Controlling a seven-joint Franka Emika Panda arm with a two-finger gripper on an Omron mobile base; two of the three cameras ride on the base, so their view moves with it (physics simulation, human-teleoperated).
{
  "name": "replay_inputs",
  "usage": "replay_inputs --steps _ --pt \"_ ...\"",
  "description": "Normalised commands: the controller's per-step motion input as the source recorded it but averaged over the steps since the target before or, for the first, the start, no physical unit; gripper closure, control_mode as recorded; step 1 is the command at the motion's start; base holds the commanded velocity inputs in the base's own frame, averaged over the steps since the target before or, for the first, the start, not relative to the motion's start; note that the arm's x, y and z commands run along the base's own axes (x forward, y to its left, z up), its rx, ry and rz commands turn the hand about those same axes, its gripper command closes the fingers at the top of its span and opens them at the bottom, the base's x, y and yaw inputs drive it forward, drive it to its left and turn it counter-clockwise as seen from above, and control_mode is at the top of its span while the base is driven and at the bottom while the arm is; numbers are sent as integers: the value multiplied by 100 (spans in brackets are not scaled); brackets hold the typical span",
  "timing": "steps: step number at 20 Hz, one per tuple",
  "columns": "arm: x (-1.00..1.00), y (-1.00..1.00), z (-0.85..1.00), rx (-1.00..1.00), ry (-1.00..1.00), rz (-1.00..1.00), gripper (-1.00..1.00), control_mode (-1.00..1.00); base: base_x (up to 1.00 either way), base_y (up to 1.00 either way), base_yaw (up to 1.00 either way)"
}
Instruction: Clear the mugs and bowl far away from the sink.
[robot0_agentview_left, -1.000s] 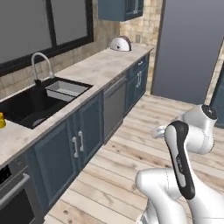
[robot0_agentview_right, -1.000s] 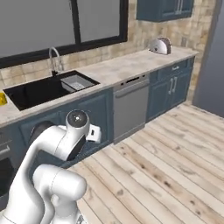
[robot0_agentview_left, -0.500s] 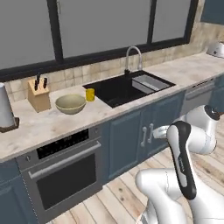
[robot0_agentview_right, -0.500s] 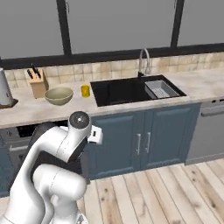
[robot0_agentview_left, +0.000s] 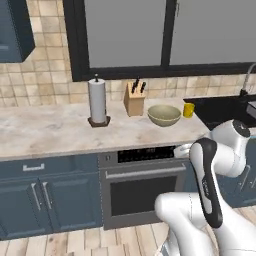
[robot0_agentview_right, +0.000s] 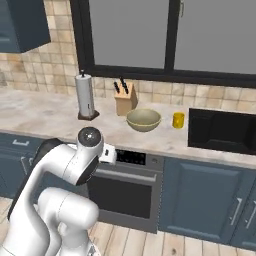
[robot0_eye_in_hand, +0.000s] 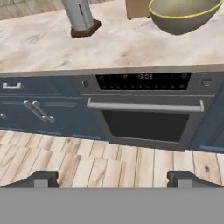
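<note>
The olive-tan bowl (robot0_agentview_left: 164, 115) (robot0_agentview_right: 143, 120) (robot0_eye_in_hand: 183, 15) stands on the marble counter (robot0_agentview_left: 50, 130) above the oven. A yellow mug (robot0_agentview_left: 188, 110) (robot0_agentview_right: 178, 120) sits just right of it, between the bowl and the black sink (robot0_agentview_left: 225, 109) (robot0_agentview_right: 222, 131). My gripper (robot0_eye_in_hand: 112, 179) hangs open and empty in front of the oven, above counter height and well short of the bowl. Its two dark fingertips (robot0_eye_in_hand: 41, 179) stand wide apart over the wooden floor.
A paper towel roll (robot0_agentview_left: 98, 101) (robot0_agentview_right: 85, 96) (robot0_eye_in_hand: 81, 15) and a knife block (robot0_agentview_left: 134, 99) (robot0_agentview_right: 125, 99) stand at the back of the counter, left of the bowl. The oven (robot0_agentview_left: 142, 185) (robot0_eye_in_hand: 146, 118) and blue cabinet doors (robot0_agentview_left: 40, 195) face me. A faucet (robot0_agentview_left: 247, 80) rises at the far right.
The base has turned left, so the whole picture has shifted from the sink to the oven stretch; bowl and mug sit nearer the middle. The gripper stays open.
</note>
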Motion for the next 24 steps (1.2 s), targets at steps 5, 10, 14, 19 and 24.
replay_inputs --steps 5,10,14,19,24 --pt "0 0 0 0 0 0 -100 100 48 -65 34" --pt "0 0 0 0 0 0 -100 100 54 -86 16" --pt "0 0 0 0 0 0 -100 100 84 -61 9" --pt "0 0 0 0 0 0 -100 100 100 -7 1" --pt "0 0 0 0 0 0 -100 100 95 2 -2"
